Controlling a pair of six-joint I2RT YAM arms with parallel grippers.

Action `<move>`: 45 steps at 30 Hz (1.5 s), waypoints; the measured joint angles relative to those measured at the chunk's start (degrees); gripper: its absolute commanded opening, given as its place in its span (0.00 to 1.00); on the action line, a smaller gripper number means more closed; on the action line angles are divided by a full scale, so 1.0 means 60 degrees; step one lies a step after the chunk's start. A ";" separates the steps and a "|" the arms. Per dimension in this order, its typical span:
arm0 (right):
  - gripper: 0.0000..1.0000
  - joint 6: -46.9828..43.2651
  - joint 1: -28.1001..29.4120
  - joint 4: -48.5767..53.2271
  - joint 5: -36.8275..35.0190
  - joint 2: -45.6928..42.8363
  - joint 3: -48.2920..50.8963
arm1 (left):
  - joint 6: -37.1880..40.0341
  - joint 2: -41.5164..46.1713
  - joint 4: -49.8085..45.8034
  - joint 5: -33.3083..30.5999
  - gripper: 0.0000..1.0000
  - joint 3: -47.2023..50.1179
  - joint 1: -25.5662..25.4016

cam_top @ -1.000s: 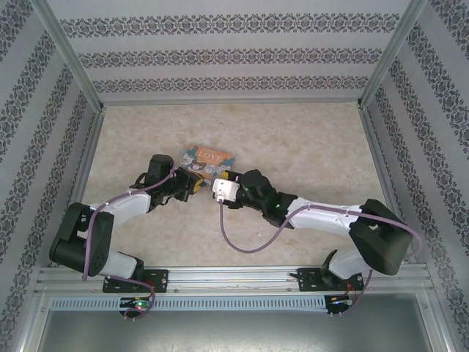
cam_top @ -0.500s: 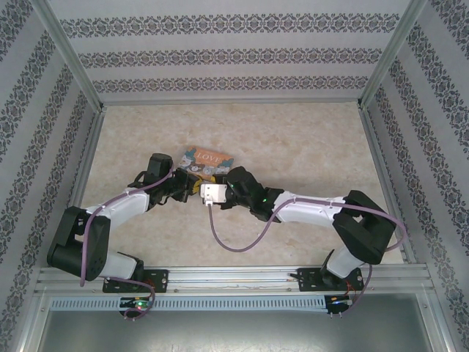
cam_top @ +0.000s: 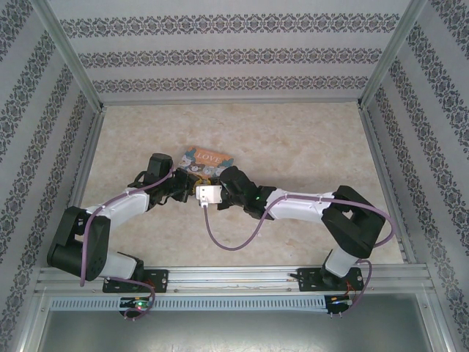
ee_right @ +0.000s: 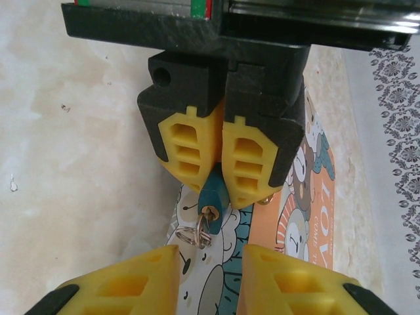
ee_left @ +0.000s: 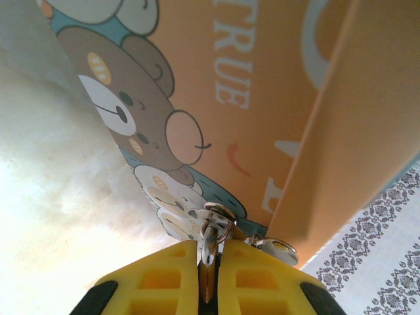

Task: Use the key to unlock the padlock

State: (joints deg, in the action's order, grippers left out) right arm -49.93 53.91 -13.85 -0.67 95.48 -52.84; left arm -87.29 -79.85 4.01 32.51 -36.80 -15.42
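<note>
The left gripper (ee_right: pixel 220 190) is at the near edge of the cartoon "LOVE" box (cam_top: pixel 205 156). Its yellow pads are pressed together on the teal-blue padlock (ee_right: pixel 213 195), which is held just above the box's printed lid. A small silver ring (ee_right: pixel 195 231) hangs at the free end of the padlock. The right gripper (ee_right: pixel 210 257) faces it over the same edge of the box. Its fingers stand apart, with nothing between them, close to the ring.
</note>
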 measured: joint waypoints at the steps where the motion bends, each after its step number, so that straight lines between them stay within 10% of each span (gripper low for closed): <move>1: 0.27 -0.0004 0.0000 0.0004 0.0000 0.0000 -0.0007 | 0.0000 0.0000 0.0000 0.0000 0.00 0.0000 0.0000; 45: 0.00 0.1045 0.0120 -0.0412 -0.0481 0.0816 -0.0459 | -0.0248 -0.0004 0.0484 -0.0503 0.00 0.0095 0.0000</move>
State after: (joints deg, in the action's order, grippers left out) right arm -43.66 54.63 -16.32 -3.55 100.38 -55.59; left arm -88.77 -79.88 6.92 29.50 -36.23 -15.42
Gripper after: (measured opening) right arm 0.043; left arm 0.089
